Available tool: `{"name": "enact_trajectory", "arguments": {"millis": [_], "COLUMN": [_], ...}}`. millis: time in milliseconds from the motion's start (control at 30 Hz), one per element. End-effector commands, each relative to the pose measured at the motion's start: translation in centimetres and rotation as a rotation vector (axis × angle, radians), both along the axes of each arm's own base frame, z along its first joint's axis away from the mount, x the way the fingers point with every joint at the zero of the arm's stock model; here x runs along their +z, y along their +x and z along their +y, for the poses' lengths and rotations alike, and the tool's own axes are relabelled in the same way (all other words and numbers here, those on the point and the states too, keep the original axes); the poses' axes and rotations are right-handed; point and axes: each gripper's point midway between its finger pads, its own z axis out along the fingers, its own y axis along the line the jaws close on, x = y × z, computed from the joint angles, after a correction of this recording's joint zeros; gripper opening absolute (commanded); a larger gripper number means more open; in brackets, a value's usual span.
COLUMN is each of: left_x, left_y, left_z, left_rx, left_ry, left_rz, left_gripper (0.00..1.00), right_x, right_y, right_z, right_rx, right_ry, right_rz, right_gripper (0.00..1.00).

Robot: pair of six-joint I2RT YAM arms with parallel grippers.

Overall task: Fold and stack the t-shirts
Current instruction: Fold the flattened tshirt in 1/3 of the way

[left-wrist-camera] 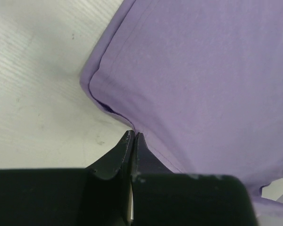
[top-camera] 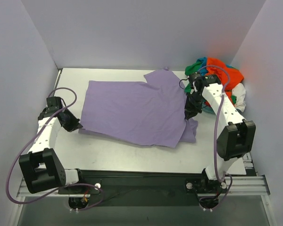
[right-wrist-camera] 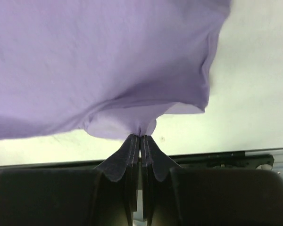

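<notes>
L gripper [left-wrist-camera: 132, 137] & R gripper [right-wrist-camera: 140, 138]: both closed, each pinching lavender t-shirt [top-camera: 137, 110] edge; shirt heap [top-camera: 221, 74] at far-right corner.

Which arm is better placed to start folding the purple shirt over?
Right, probably. The right gripper is shut on a gathered pinch of the lavender t-shirt, tenting it. The left gripper is shut at the hem's very edge, its hold unclear, where the cloth is raised off the table.
</notes>
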Motion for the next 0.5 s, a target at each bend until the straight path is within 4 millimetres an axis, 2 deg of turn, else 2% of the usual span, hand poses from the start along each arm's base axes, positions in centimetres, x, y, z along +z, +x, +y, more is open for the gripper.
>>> {"name": "enact_trajectory", "arguments": {"millis": [0,67,133,167,200,233,300,333,467], "left_x": [2.4,2.3,2.0,2.1,2.7,2.4,2.5,2.8,3.3], "left_y": [3.7,4.6,5.3,5.9,6.5,7.0,7.8,8.6,10.7], "left_z": [0.5,0.5,0.5,0.5,0.6,0.7,0.7,0.7,0.7], "left_rx": [-0.001,-0.004,-0.006,-0.009,-0.012,-0.011,-0.021,-0.027,-0.050], "left_ry": [-0.006,-0.016,-0.030,-0.029,-0.027,-0.032,-0.033,-0.036,-0.038], "left_rz": [-0.108,-0.107,-0.096,-0.106,-0.121,-0.111,-0.120,-0.127,-0.150], "left_gripper": [0.00,0.00,0.00,0.00,0.00,0.00,0.00,0.00,0.00], "right_x": [0.8,0.8,1.0,1.2,0.7,1.7,1.3,2.2,1.8], "right_y": [2.6,3.8,5.9,6.5,7.2,8.5,9.6,10.8,13.2], "right_z": [-0.6,-0.5,-0.6,-0.6,-0.8,-0.9,-1.0,-1.3,-1.1], "right_rx": [0.017,0.021,0.013,0.011,0.004,-0.002,-0.012,-0.023,-0.031], "right_ry": [-0.014,-0.006,0.003,0.005,0.004,0.010,0.019,0.030,0.068], "right_rz": [-0.012,-0.015,-0.031,-0.037,-0.022,-0.064,-0.055,-0.093,-0.109], "right_gripper": [0.00,0.00,0.00,0.00,0.00,0.00,0.00,0.00,0.00]}}
